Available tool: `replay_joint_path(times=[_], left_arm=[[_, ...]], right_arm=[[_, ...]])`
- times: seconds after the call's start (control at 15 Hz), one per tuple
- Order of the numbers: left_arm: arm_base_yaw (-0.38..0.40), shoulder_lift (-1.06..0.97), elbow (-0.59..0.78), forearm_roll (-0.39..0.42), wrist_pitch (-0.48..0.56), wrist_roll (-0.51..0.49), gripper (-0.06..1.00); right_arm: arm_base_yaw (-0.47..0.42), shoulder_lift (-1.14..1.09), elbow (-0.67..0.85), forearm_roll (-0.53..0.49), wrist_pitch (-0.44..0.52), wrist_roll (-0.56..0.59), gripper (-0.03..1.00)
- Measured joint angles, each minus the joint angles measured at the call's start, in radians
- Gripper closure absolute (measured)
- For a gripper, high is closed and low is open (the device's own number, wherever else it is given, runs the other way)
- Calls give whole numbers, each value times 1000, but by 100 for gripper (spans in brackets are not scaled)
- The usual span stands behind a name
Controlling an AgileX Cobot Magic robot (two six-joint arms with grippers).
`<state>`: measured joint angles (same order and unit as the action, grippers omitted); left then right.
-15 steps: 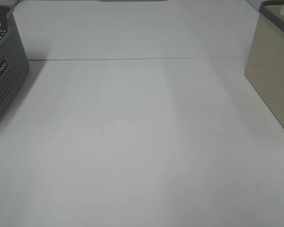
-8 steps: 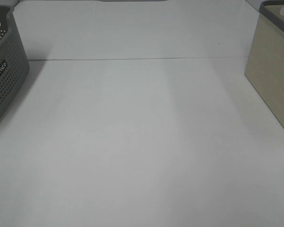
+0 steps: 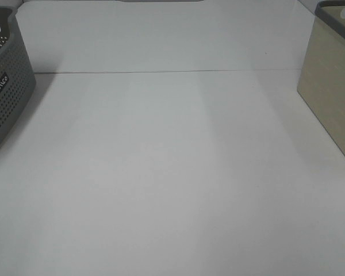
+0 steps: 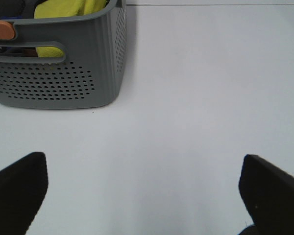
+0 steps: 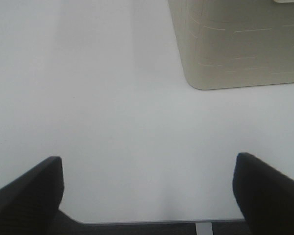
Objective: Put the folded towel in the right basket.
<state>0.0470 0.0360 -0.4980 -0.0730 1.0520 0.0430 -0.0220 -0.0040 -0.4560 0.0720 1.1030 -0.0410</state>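
A yellow towel (image 4: 63, 9) lies inside the grey perforated basket (image 4: 63, 78), seen in the left wrist view. The same grey basket (image 3: 6, 86) stands at the left edge of the exterior view. The right basket is beige (image 3: 330, 86) and stands at the right edge; the right wrist view shows its rounded corner (image 5: 235, 44). My left gripper (image 4: 144, 196) is open and empty, back from the grey basket. My right gripper (image 5: 147, 196) is open and empty, back from the beige basket. Neither gripper shows in the exterior view.
An orange object (image 4: 1, 30) sits at the grey basket's rim beside the towel. The white table (image 3: 172, 172) runs between the two baskets, with a thin seam across its far part. The table's front edge (image 5: 137, 223) shows under my right gripper.
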Motion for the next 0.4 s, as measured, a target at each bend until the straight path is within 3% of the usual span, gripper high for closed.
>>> replay_joint_path(times=[0.4], left_arm=[[0, 0, 0, 0, 0, 0, -5]], right_arm=[[0, 0, 0, 0, 0, 0, 7]])
